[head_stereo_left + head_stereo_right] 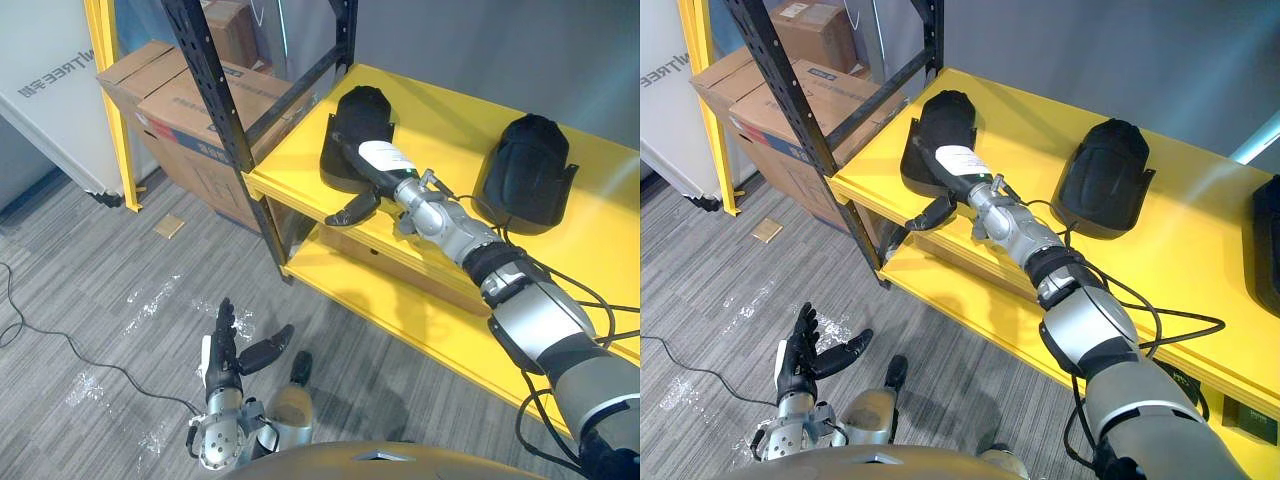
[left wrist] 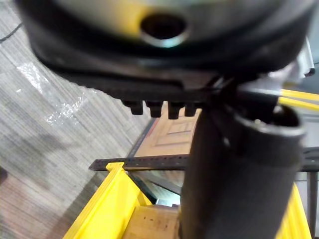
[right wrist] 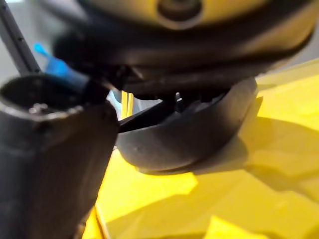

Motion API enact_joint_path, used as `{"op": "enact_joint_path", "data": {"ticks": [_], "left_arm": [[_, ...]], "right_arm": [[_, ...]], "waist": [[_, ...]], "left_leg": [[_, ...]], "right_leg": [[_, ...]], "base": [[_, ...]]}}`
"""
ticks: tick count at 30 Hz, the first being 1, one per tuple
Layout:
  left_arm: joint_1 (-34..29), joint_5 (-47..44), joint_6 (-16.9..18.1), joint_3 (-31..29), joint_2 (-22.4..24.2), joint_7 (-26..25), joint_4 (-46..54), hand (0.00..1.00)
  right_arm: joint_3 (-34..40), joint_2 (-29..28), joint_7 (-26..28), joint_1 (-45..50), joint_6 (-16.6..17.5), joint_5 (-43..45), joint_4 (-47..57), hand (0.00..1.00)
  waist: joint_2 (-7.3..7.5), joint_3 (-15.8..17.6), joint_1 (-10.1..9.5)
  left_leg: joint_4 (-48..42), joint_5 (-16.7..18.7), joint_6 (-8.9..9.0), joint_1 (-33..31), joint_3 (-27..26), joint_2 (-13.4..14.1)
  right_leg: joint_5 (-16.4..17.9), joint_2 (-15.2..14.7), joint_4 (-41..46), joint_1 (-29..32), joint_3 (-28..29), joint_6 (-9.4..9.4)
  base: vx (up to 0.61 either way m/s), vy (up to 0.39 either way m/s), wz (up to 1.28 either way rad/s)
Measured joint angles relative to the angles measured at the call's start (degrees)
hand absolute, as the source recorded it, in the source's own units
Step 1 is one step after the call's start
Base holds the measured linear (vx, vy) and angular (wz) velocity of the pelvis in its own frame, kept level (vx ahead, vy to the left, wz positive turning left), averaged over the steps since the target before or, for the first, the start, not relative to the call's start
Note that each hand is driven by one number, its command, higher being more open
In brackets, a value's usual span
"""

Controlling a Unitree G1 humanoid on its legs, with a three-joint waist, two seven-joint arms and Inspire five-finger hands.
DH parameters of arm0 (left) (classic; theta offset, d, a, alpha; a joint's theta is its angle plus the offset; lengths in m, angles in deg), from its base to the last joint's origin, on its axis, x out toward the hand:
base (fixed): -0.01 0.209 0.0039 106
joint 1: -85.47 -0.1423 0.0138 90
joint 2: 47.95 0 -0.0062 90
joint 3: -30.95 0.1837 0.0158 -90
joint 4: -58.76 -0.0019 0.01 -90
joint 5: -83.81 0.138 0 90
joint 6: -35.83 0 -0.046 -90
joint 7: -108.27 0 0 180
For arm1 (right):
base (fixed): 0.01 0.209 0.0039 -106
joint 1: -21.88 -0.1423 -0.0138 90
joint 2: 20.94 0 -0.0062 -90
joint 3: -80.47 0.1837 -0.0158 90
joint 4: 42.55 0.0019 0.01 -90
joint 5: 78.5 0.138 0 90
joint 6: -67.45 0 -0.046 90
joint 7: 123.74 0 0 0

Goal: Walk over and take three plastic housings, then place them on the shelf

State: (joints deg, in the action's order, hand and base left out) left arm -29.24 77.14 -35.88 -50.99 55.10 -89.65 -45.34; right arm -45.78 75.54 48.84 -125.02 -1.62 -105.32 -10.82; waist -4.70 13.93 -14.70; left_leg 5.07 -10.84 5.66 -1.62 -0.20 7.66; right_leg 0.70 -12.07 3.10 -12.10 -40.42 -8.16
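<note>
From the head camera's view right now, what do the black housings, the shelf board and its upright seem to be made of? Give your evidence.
Black housings: likely moulded plastic, matt, smoothly domed. Shelf board: probably painted metal; glossy yellow, reflects light, folded front lip. Upright: black-coated steel, seemingly; thin angle with punched holes.

Right hand (image 1: 380, 160) reached far forward, thumb splayed, left hand (image 1: 223, 374) low, fingers straight.

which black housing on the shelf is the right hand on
The leftmost housing, beside the black upright at the corner of the shelf: the right hand rests on it. The middle housing and the rightmost housing lie untouched.
</note>
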Motion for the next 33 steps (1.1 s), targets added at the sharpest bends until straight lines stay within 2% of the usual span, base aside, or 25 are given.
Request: {"op": "enact_joint_path", "data": {"ticks": [11, 20, 33], "left_arm": [[0.1, 0.0, -2.4, 2.3, 0.1, 1.1, 0.0, 1.00], [0.3, 0.0, -2.5, 2.7, 0.1, 1.1, 0.0, 1.00], [0.6, 0.1, -3.6, 2.9, 0.1, 0.9, 0.0, 1.00]], "right_arm": [[0.0, 0.3, 4.1, -3.1, 1.6, 0.3, 0.0, 0.00], [-1.4, 0.3, 8.0, -3.1, 2.4, 0.3, -2.7, 0.00], [-1.4, 0.3, 8.6, -3.1, 3.2, 0.2, -4.2, 0.00]], "waist": [[-0.09, 0.0, 0.47], [-0.17, 0.0, 0.45], [-0.72, -0.2, 0.59]], "left_leg": [[0.0, 0.1, 0.00, 0.4, -0.2, 0.0], [0.0, 0.3, -0.39, 0.6, -0.5, -0.1], [0.0, 0.3, -0.45, 1.0, -0.9, 0.0]], "right_leg": [[2.4, -1.5, 4.3, 1.1, 0.3, -0.15], [2.8, -1.8, 5.0, 1.2, 0.3, -0.08], [3.4, -2.0, 5.9, 1.3, 0.6, -0.03]], "base": [[-0.01, -0.003, 0.00], [-0.02, -0.006, 0.00], [-0.03, -0.012, -0.01]]}}
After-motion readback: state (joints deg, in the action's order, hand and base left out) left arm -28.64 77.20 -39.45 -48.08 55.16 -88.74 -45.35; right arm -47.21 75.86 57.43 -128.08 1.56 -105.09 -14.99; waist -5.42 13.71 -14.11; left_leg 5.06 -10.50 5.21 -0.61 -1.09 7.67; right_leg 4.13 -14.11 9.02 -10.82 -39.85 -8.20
